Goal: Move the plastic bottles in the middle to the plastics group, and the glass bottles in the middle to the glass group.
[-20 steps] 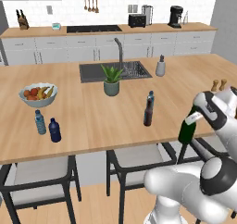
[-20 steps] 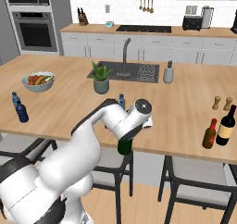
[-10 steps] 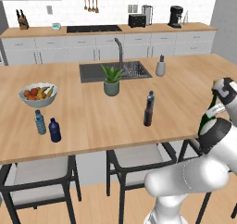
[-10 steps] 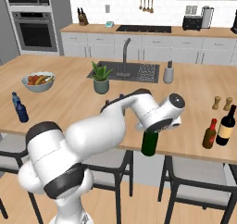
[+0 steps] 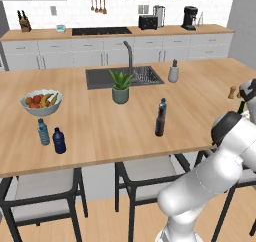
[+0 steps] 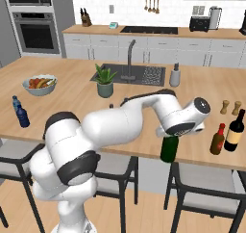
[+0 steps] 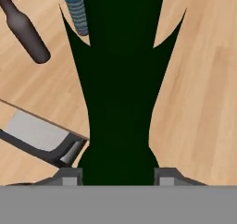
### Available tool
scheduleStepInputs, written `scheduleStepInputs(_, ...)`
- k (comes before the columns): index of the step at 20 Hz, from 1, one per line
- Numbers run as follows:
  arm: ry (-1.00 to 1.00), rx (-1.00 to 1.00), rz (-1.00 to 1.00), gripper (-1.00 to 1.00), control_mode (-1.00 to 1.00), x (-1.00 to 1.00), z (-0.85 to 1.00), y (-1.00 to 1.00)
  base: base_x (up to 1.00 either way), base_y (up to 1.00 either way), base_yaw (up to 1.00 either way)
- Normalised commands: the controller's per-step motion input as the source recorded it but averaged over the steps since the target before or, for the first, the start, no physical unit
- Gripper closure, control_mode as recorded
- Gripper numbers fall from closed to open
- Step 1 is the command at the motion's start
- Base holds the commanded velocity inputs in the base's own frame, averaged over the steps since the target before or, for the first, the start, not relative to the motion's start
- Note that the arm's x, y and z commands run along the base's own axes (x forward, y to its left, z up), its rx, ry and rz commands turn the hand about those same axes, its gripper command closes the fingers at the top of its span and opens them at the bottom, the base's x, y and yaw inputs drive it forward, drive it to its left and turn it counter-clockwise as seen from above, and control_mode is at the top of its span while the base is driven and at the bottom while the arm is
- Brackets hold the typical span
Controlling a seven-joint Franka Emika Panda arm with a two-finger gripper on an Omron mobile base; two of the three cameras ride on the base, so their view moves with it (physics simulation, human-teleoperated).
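Note:
My gripper [image 6: 168,136] is shut on the tall dark green wine bottle [image 6: 169,150], which hangs near the island counter's front edge, left of the glass group. In the hand view the green bottle [image 7: 120,89] runs up between my fingertips [image 7: 69,174]. The glass group's amber-brown bottle [image 6: 218,138] stands beside a dark labelled bottle [image 6: 234,131]. In the middle stand the slim brown bottle [image 5: 159,122] and the pale-blue water bottle [image 5: 162,106]. The plastics group, a pale-blue bottle [image 5: 43,132] and a navy bottle [image 5: 59,140], stands at the left. At the right edge of the left base view, my gripper [image 5: 243,102] shows.
A fruit bowl [image 5: 41,102] sits at the left, a potted plant [image 5: 120,86] by the sink [image 5: 102,78]. Wooden shakers [image 6: 224,107] stand behind the glass group. Stools [image 6: 202,198] are tucked under the counter's front edge.
My arm has swung to the right along the counter's front edge, carrying the green bottle toward the glass group. The other bottles have not moved.

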Motion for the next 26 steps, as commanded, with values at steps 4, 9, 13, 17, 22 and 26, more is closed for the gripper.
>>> scheduleStepInputs(4, -0.19, -0.03, -0.12, 1.00, -1.00, 0.15, 0.00, -0.27, 0.00, 0.00, 0.00)
scheduleStepInputs(9, -0.07, -0.07, -0.09, 1.00, -1.00, 0.33, 0.00, -0.28, 0.00, 0.00, 0.00)
scheduleStepInputs(13, 0.03, -0.09, -0.02, 1.00, -1.00, 0.56, 0.00, -0.17, 0.00, 0.00, 0.00)
scheduleStepInputs(17, 0.04, -0.01, 0.00, 1.00, -1.00, 0.55, -0.03, -0.15, 0.00, 0.00, 0.00)
scheduleStepInputs(22, 0.00, 0.00, 0.00, 1.00, -1.00, 0.37, -0.11, -0.18, 0.00, 0.00, 0.00)
scheduleStepInputs(26, 0.00, 0.00, 0.00, 1.00, -1.00, 0.07, -0.09, -0.16, 0.00, 0.00, 0.00)
